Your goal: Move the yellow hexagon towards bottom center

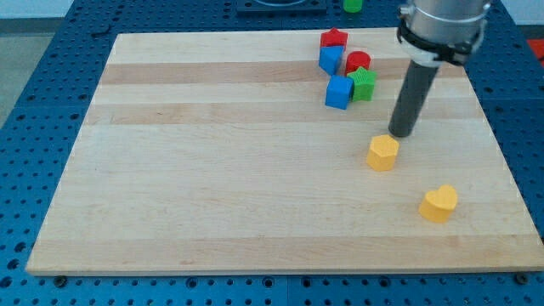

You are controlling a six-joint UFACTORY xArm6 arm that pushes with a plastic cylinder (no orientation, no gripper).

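yellow hexagon (383,153), flat, board's right-centre

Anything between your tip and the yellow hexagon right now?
No. In the camera view my tip sits just up and to the view's right of the yellow hexagon, with only a sliver of bare board between them, if any.

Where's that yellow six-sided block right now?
The yellow hexagon sits right of the board's centre, just below-left of my tip, with the yellow heart toward the view's bottom right.
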